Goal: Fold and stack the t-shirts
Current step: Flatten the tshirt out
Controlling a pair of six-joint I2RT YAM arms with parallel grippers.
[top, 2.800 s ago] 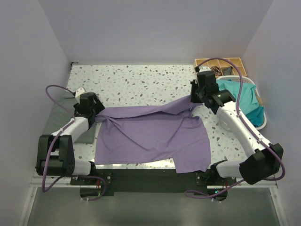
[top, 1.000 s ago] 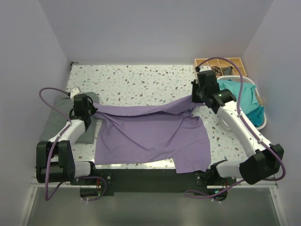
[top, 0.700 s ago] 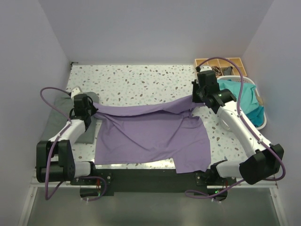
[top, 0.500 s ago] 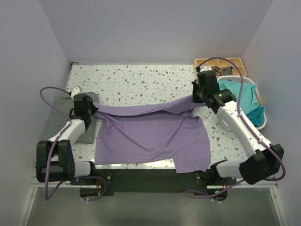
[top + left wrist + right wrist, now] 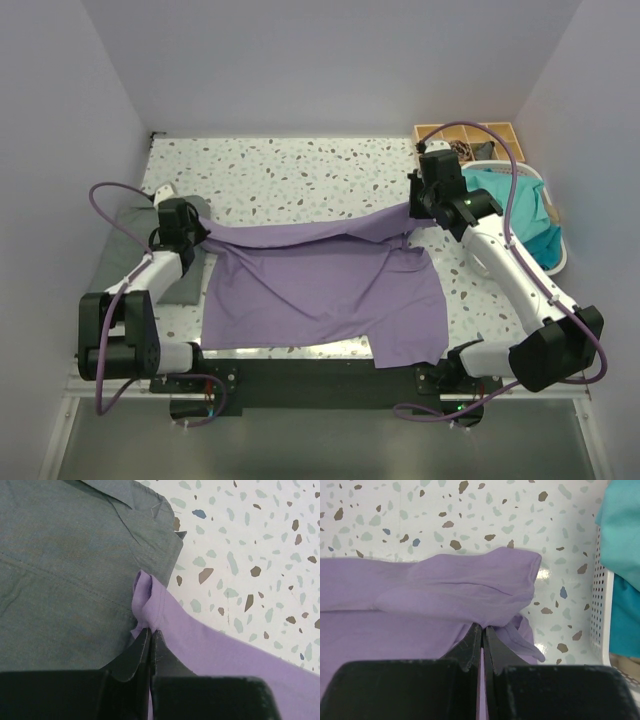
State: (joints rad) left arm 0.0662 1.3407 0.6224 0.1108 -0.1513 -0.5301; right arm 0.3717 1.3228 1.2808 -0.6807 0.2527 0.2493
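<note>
A lavender purple t-shirt (image 5: 320,285) lies spread on the speckled table, its far edge lifted and stretched between both arms. My left gripper (image 5: 196,230) is shut on the shirt's left corner (image 5: 150,600), above a folded grey t-shirt (image 5: 65,570) that lies at the table's left side (image 5: 135,240). My right gripper (image 5: 412,210) is shut on the shirt's right corner (image 5: 485,587), next to the basket. Teal t-shirts (image 5: 515,215) lie bunched in the white basket (image 5: 560,250); they also show at the right edge (image 5: 622,565) of the right wrist view.
A wooden compartment tray (image 5: 470,135) stands at the back right, behind the basket. The basket's perforated wall (image 5: 597,605) is close to my right gripper. Side walls hem the table left and right. Bare speckled table (image 5: 300,175) lies beyond the shirt.
My left gripper has closed on the shirt's left corner over the grey shirt. The right arm has held still.
</note>
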